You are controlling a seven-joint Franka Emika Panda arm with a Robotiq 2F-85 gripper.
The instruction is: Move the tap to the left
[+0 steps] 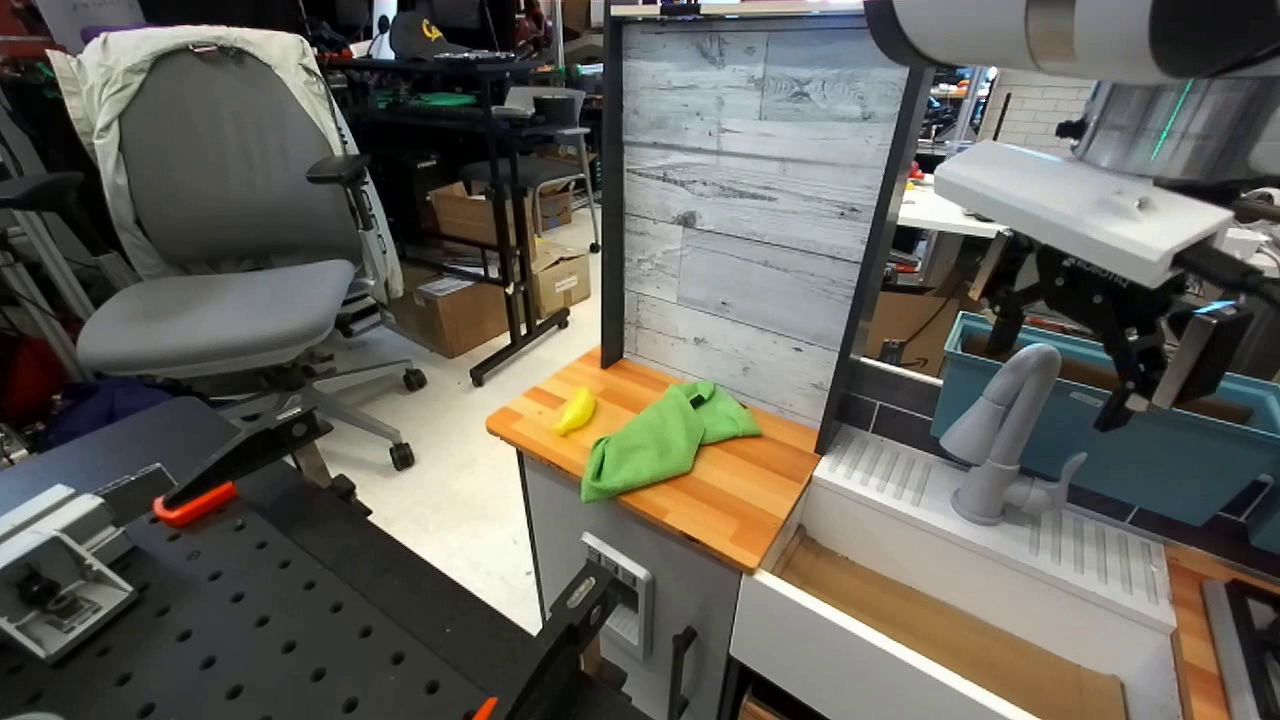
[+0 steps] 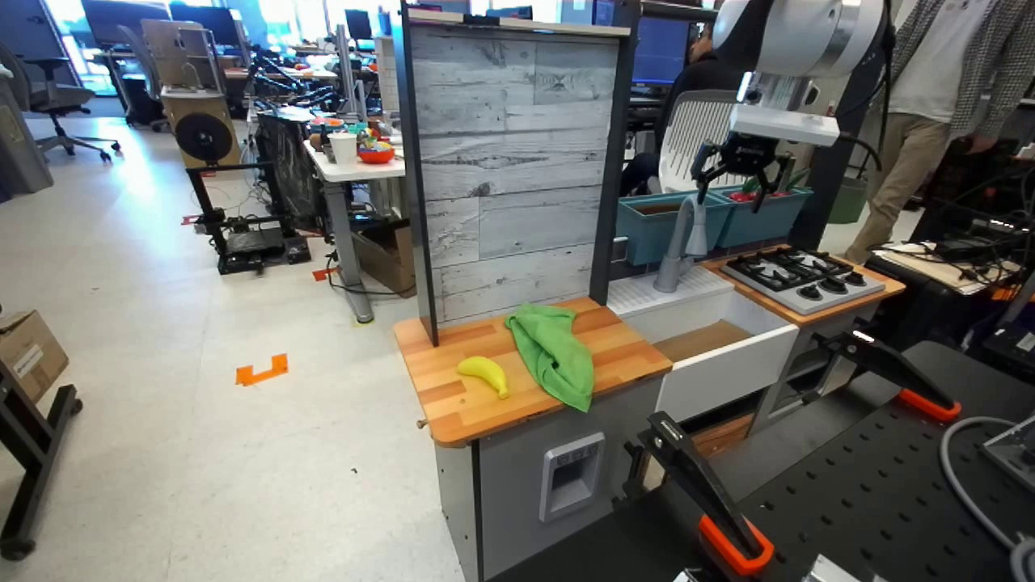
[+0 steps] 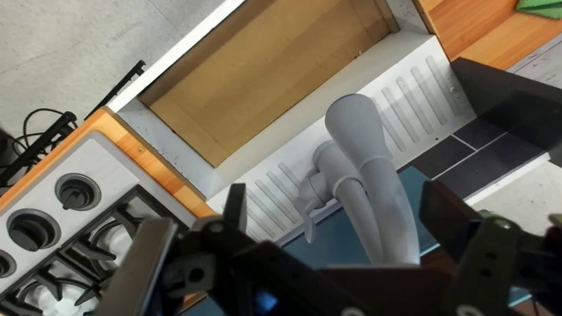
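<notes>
The pale grey tap (image 1: 1018, 420) stands upright on the white ribbed ledge behind the sink. It also shows in an exterior view (image 2: 672, 255). In the wrist view the tap (image 3: 390, 197) is seen from above, its spout pointing toward the sink basin. My gripper (image 1: 1058, 375) is open and close to the top of the arch; it also shows in an exterior view (image 2: 730, 196). In the wrist view the spout lies between the two spread fingers of the gripper (image 3: 333, 195), nearer the right one. The lower arch end is hidden by the gripper body. Contact cannot be told.
Blue-grey bins (image 1: 1120, 440) stand behind the tap. The white sink (image 2: 720, 372) is in front. A stove (image 2: 800, 279) is beside it. A tall wood-pattern panel (image 1: 750, 200), a green cloth (image 1: 650, 445) and a yellow banana (image 2: 483, 372) are on the wooden counter (image 1: 740, 500).
</notes>
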